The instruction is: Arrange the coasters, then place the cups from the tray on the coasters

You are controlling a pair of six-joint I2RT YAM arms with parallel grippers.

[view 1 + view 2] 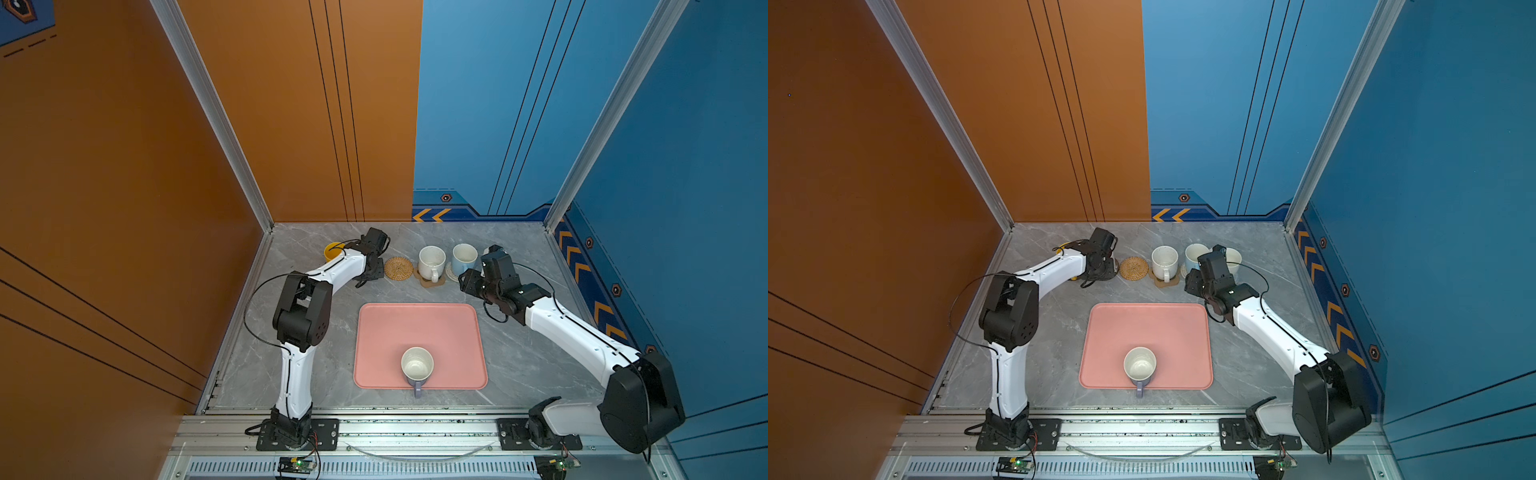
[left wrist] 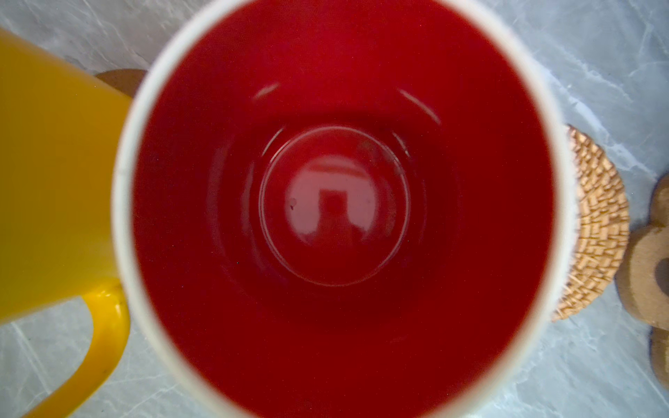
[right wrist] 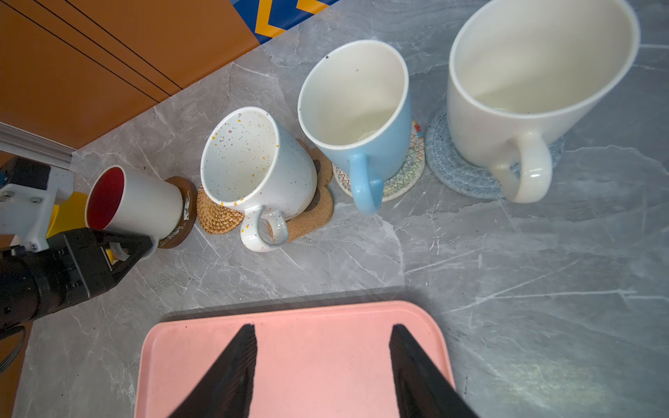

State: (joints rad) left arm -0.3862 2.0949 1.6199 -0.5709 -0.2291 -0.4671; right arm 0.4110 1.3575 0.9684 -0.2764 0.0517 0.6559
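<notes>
My left gripper (image 3: pixel 139 248) hangs over the white cup with red inside (image 2: pixel 333 202), its fingers on either side of the handle; whether they still press it is unclear. That cup stands on a dark brown disc coaster (image 3: pixel 186 217), beside the yellow cup (image 1: pixel 332 250). The tan woven coaster (image 1: pixel 398 268) is bare. The speckled cup (image 3: pixel 253 163) sits on the paw coaster (image 3: pixel 318 217), the light blue cup (image 3: pixel 358 108) on the cream one (image 3: pixel 405 173), the plain white cup (image 3: pixel 525 90) on the blue woven one (image 3: pixel 456 170). A lavender cup (image 1: pixel 417 368) stands on the tray (image 1: pixel 419 324). My right gripper (image 3: pixel 323 327) is open above the tray's corner.
Orange wall panels (image 1: pixel 124 166) close the left and the back's left half, blue ones (image 1: pixel 685 166) the right and the back's right half. An aluminium rail (image 1: pixel 415 428) runs along the front edge. The left arm's black elbow (image 1: pixel 303 311) rises left of the tray.
</notes>
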